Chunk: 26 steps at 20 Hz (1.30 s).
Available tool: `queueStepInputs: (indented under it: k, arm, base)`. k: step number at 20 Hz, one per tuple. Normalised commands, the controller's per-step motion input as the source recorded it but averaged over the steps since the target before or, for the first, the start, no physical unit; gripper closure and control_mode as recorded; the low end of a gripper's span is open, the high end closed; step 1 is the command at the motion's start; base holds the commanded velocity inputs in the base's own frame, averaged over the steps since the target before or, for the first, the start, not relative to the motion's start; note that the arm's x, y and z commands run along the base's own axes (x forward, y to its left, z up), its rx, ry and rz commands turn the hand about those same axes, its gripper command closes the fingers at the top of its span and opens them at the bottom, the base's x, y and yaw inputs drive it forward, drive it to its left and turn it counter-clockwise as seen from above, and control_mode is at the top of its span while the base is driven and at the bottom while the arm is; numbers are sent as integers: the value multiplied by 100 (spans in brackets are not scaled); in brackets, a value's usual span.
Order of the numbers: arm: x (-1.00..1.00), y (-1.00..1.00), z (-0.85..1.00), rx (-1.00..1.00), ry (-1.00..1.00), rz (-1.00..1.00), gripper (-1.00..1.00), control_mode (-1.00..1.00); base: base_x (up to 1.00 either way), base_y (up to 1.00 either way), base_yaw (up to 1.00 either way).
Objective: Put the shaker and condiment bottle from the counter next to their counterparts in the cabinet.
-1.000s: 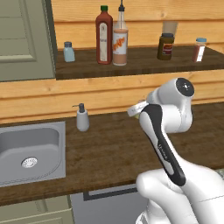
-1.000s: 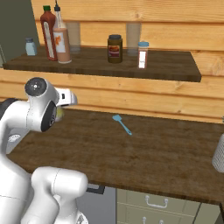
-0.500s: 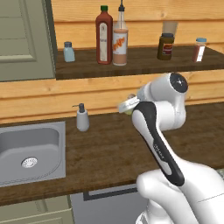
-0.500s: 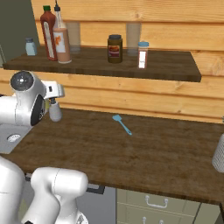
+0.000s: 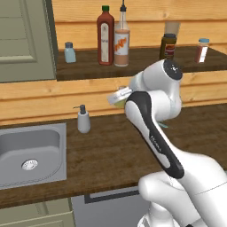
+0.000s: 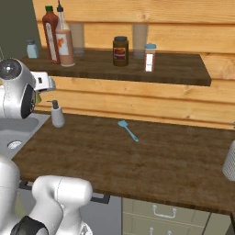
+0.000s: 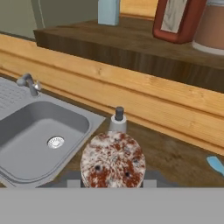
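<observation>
My gripper (image 5: 116, 99) is shut on the shaker (image 7: 113, 161), whose speckled round cap faces the hand camera; a yellow-green sliver of it (image 5: 119, 102) shows at the hand. It hangs above the counter, just below the front of the cabinet shelf (image 5: 146, 64). On that shelf the peach-orange condiment bottle (image 5: 122, 42) stands right beside the tall dark red bottle (image 5: 105, 35). The pale blue shaker (image 5: 69, 52) stands further left. From the hand, the blue shaker (image 7: 108, 11) and red bottle (image 7: 177, 19) sit up ahead.
A grey soap dispenser (image 5: 83, 119) stands on the counter beside the sink (image 5: 62, 150), ahead of the hand and lower. A blue spatula (image 6: 128, 130) lies mid-counter. A dark jar (image 6: 120, 51) and a red-and-white blue-capped shaker (image 6: 149, 57) stand on the shelf's right. The cabinet door (image 5: 24, 40) is at left.
The arm has swung left along the shelf front, carrying the shaker from mid-counter toward the soap dispenser. The grip has stayed shut.
</observation>
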Motion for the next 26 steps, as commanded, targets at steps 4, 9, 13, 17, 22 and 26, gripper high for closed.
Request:
queueStepInputs:
  k: [4,9,13,17,22,26]
  arm:
    - [-4,10,28,5,0,7,100,-100]
    - [0,11,25,0,0,2,100,-100]
    - [0,14,20,-3,2,0,100,-100]
    - [3,10,31,-1,5,0,100,-100]
    - [4,11,42,0,7,0,100,-100]
    - [6,17,44,0,7,0,100,-100]
  base:
    - [0,0,0]
    - [0,0,0]
    - [0,0,0]
    - [0,0,0]
    - [0,0,0]
    - [0,0,0]
